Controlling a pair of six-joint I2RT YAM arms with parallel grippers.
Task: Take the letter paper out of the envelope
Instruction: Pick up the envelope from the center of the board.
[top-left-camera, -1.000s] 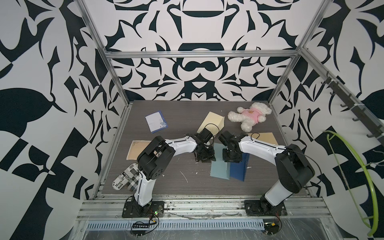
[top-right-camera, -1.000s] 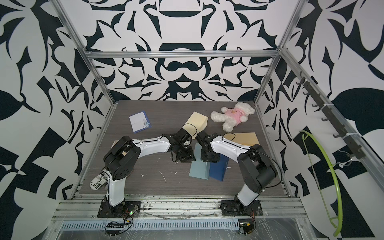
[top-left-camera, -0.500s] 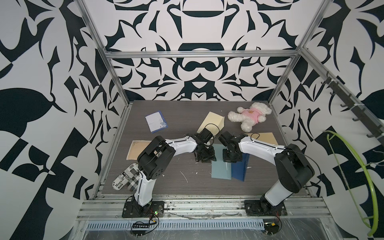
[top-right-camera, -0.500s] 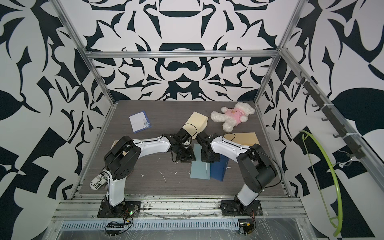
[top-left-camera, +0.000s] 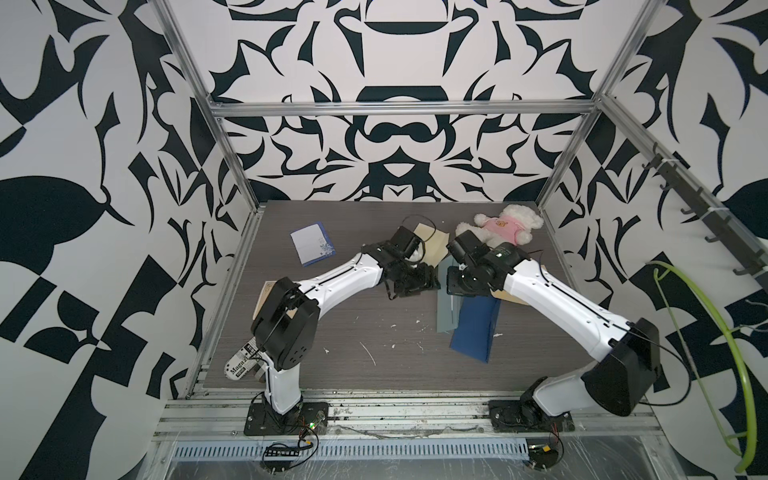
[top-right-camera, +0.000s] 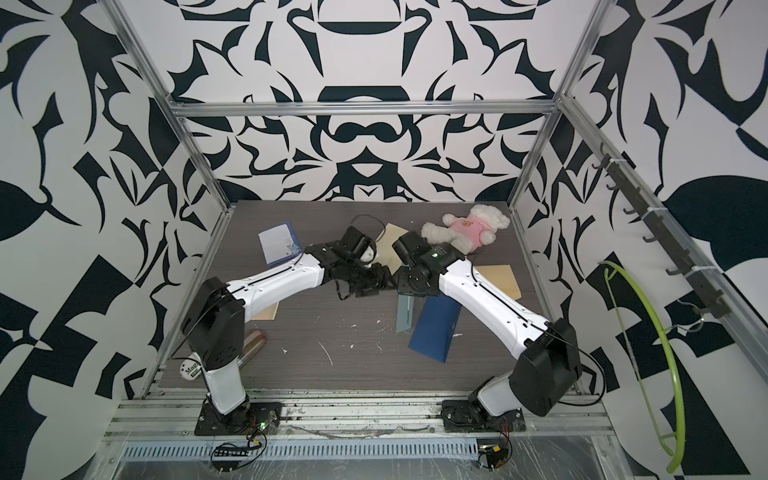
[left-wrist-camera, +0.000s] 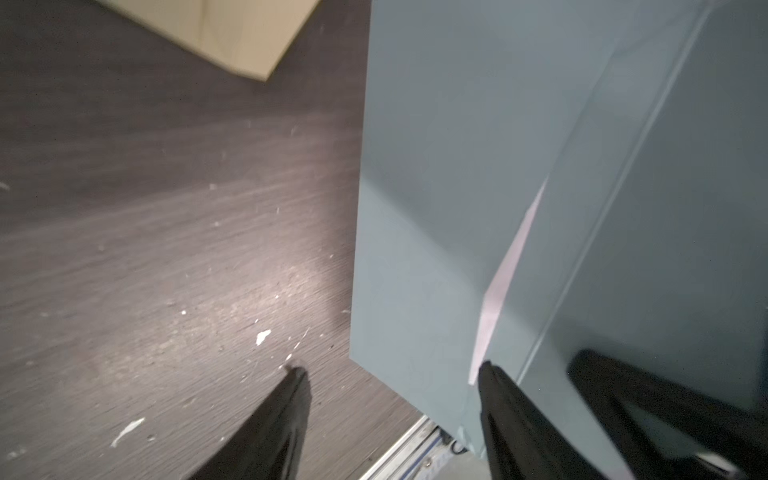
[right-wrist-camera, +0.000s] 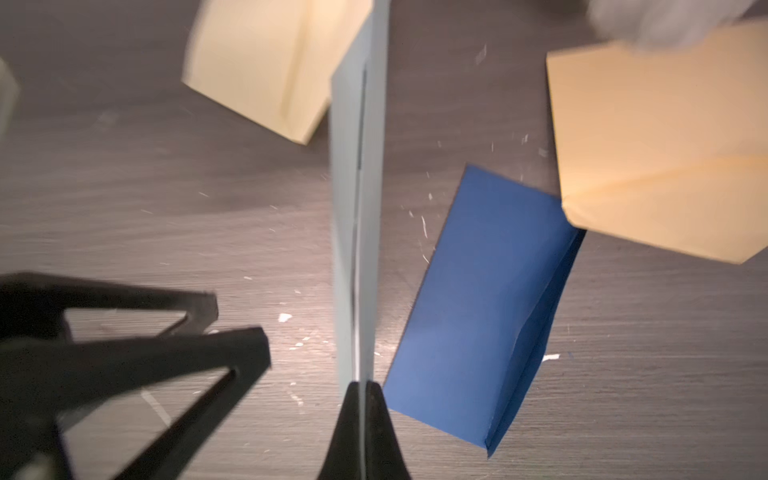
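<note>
Below, scuffed table (top-left-camera: 353, 332); right end effector (right-wrist-camera: 363, 384) pinches grey-blue envelope (right-wrist-camera: 357, 208), left end effector (left-wrist-camera: 390, 368) gapes.

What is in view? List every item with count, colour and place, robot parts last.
envelope: 1, grey-blue, mid-table, lifted on edge
blue envelope: 1, dark blue, flat on the table beside the grey-blue envelope
cream sheet: 1, pale yellow, behind the grippers
tan envelopes: 2, tan, one under the right arm, one under the left arm
card: 1, white with blue border, back left
plush toy: 1, white with pink shirt, back right
printed item: 1, black and white, front left corner
hoop: 1, green, outside the right wall
table: 1, dark grey wood grain
left gripper: 1, black, open, at the grey-blue envelope's edge
right gripper: 1, black, shut on the grey-blue envelope
</note>
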